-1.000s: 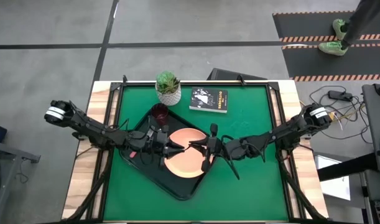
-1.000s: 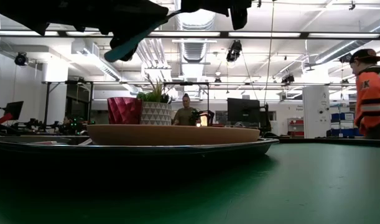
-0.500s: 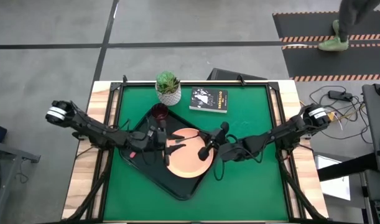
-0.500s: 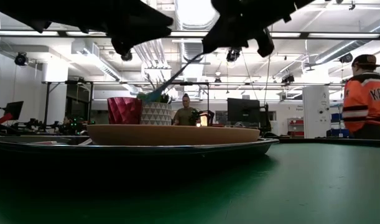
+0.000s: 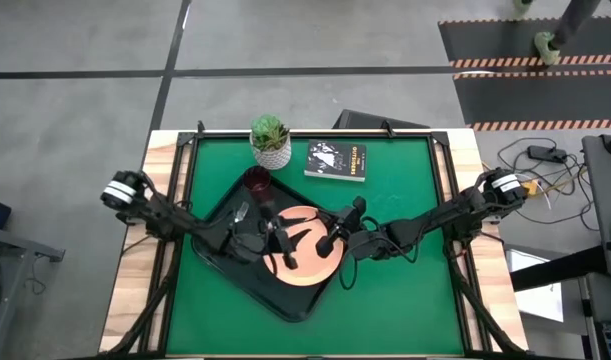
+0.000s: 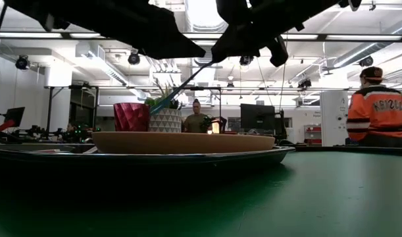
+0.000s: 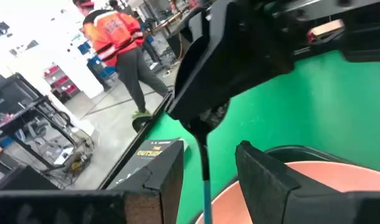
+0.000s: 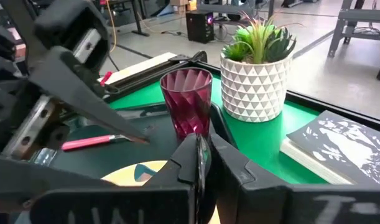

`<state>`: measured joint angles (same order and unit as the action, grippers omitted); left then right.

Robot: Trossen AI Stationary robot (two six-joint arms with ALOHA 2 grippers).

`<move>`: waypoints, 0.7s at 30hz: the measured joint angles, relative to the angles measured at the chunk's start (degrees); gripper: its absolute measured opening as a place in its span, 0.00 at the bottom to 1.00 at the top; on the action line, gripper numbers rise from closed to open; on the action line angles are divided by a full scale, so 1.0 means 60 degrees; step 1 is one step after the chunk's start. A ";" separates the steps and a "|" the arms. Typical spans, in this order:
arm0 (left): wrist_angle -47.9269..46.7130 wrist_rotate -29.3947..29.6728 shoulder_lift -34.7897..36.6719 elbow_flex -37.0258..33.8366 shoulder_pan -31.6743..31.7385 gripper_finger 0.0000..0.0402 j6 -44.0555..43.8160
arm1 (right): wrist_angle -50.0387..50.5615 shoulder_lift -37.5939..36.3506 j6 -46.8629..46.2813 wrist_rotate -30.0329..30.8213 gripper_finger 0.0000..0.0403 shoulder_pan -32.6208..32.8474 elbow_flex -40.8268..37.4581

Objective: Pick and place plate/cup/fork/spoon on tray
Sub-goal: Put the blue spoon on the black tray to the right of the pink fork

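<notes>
Holding: right gripper (image 8: 202, 146) is clamping the spoon (image 6: 162, 101) by its metal end, in the air above the plate (image 5: 307, 262).
Left gripper (image 5: 277, 235): fingers are standing apart either side of the teal handle, not gripping.
Risk: the thin pinch is likely slipping, dropping the spoon onto the plate; the left fingers are risking a knock.
Count on tray (image 5: 247, 275): one plate, one cup (image 8: 190, 99), one fork (image 8: 90, 142); one spoon aloft.

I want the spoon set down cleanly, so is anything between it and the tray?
Yes. The spoon, held by the right gripper, hangs over the plate, which covers the tray below it. The open left gripper flanks its teal handle without touching it.
</notes>
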<state>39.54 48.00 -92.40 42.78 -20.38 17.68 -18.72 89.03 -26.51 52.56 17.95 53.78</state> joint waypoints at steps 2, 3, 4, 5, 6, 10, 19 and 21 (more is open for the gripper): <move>-0.0013 0.0059 -0.0007 -0.0007 -0.0052 0.32 0.0042 | -0.0004 0.0000 -0.0005 0.0000 0.03 -0.0020 -0.0002; -0.0015 0.0059 -0.0018 -0.0018 -0.0052 0.32 -0.0029 | -0.0004 0.0000 -0.0002 -0.0002 0.03 -0.0028 0.0000; -0.0001 0.0074 -0.0045 -0.0041 -0.0034 0.32 -0.0132 | -0.0004 0.0000 -0.0005 0.0000 0.03 -0.0036 0.0000; -0.0015 0.0081 -0.0064 -0.0081 0.0011 0.31 -0.0135 | -0.0011 0.0000 -0.0009 -0.0001 0.03 -0.0039 0.0000; -0.0020 0.0084 -0.0116 -0.0118 0.0032 0.30 -0.0139 | -0.0015 0.0000 -0.0012 0.0000 0.03 -0.0039 0.0000; 0.0013 0.0082 -0.0518 -0.0088 0.0087 0.25 -0.0140 | -0.0176 0.0000 0.0006 0.0004 0.03 -0.0042 0.0000; 0.0150 0.0292 -0.0790 0.0008 0.0177 0.14 -0.0391 | -0.0230 0.0000 0.0017 0.0029 0.03 -0.0046 -0.0004; 0.0231 0.0295 -0.0786 0.0008 0.0229 0.12 -0.0394 | -0.0233 0.0000 0.0017 0.0072 0.03 -0.0046 -0.0004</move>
<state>40.92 49.77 -97.12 42.83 -19.00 15.31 -20.12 89.03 -26.41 52.99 17.67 53.76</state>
